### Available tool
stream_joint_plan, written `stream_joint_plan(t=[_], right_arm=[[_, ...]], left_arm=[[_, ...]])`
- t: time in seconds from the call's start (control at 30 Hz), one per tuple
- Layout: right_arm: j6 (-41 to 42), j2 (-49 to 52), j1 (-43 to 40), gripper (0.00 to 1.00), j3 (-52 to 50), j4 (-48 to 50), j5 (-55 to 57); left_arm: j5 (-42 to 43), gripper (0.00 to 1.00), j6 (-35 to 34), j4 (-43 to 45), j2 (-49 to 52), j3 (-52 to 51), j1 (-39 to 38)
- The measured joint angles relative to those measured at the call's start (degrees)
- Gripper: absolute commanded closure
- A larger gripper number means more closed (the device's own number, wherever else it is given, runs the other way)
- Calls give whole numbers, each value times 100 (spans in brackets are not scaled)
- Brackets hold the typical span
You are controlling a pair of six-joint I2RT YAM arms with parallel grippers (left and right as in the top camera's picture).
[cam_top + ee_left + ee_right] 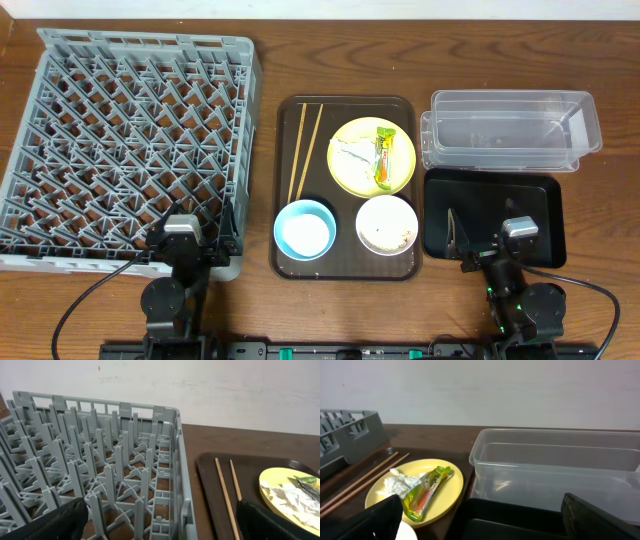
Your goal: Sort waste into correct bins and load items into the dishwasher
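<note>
The yellow plate on the brown serving tray holds the orange-and-green wrapper and a crumpled white tissue. The plate, wrapper and tissue also show in the right wrist view. Chopsticks lie at the tray's left. The light blue bowl and the white bowl with rice scraps sit at the tray's front. The grey dish rack is at left. The clear tub and black tray are at right. My left gripper is open over the rack's front right corner. My right gripper is open over the black tray.
The brown serving tray lies between the rack and the bins. A pale wall stands behind the table. Both arm bases and cables sit at the front edge.
</note>
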Motion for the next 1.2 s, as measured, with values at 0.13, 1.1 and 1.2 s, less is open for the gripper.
stream_joint_plan(t=[0.13, 1.1, 1.2], right_arm=[[0, 0, 0, 1, 0, 0, 0], [680, 387, 0, 1, 533, -376, -896], [695, 979, 0, 1, 1178, -632, -962]], left_arm=[[0, 4, -2, 0, 0, 0, 0], [509, 4, -116, 608, 0, -72, 0], [778, 4, -247, 590, 0, -44, 0]])
